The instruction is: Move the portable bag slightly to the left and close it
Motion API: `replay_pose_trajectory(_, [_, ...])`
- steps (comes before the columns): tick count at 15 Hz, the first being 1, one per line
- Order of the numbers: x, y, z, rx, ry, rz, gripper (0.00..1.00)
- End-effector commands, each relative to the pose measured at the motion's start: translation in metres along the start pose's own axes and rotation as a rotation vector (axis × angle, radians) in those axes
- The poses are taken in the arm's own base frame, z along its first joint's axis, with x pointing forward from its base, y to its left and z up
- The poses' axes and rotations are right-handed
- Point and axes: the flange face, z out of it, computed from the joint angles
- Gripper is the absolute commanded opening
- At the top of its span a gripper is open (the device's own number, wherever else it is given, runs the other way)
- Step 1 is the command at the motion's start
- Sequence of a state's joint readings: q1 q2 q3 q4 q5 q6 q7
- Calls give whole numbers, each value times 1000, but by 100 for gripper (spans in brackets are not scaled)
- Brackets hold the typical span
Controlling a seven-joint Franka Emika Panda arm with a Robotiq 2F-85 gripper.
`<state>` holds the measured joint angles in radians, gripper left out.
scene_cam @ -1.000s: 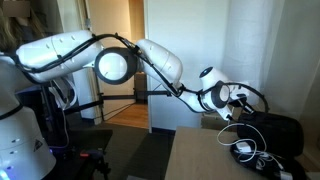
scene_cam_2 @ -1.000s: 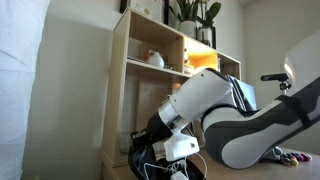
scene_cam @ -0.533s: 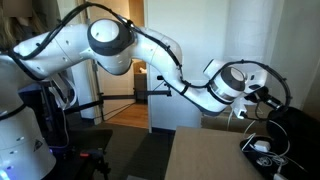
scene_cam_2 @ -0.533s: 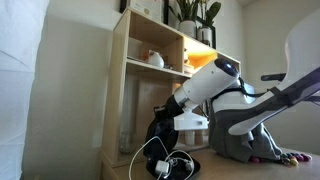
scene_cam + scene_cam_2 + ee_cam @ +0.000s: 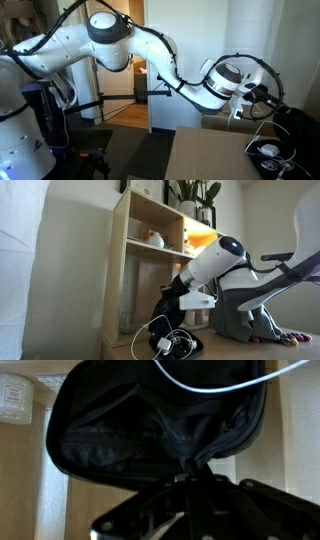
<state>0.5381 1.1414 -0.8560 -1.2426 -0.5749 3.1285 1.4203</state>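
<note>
The portable bag is black soft fabric and lies open, its inside and zip edge showing in the wrist view. My gripper is shut on the bag's near edge, where the fabric bunches between the fingers. In both exterior views the gripper holds part of the bag raised above the table. A loose white coiled cord lies in the bag, and one strand crosses its far side.
The wooden table carries the bag near its far corner. A tall wooden shelf with an orange item and a plant stands behind. A white charger plug lies in the bag.
My gripper has swung across with the bag's edge in it and lifted it. The bag has shifted and stands more upright. The white cord now lies more exposed.
</note>
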Motion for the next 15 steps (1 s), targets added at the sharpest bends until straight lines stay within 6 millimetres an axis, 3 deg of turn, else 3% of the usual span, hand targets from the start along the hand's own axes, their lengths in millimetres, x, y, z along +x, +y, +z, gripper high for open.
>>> replay_pose_trajectory(1, [0, 1, 0, -1, 0, 0, 5])
replay_pose_trajectory(5, [1, 1, 0, -1, 0, 1, 5])
replay_pose_trajectory(6, [-1, 1, 0, -6, 0, -5, 1])
replay_pose_trajectory(15, [-57, 11, 15, -27, -66, -72, 1])
